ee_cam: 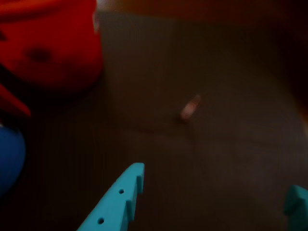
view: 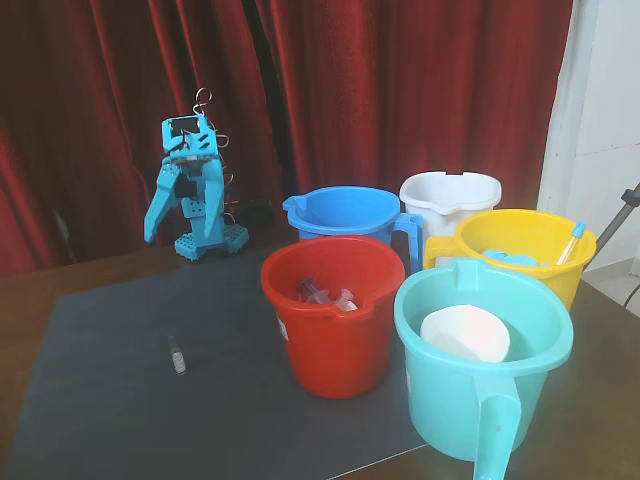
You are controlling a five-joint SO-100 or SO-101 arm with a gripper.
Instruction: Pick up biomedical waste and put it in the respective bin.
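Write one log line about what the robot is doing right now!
phase: before pickup | gripper: open, empty, raised | vial: lying on dark mat, untouched | red bucket: right of vial in fixed view

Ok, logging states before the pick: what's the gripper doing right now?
Gripper: open and empty, jaws spread wide in the wrist view; the vial lies untouched on the dark mat.

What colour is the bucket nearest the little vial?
Red bucket, clearest in the fixed view.
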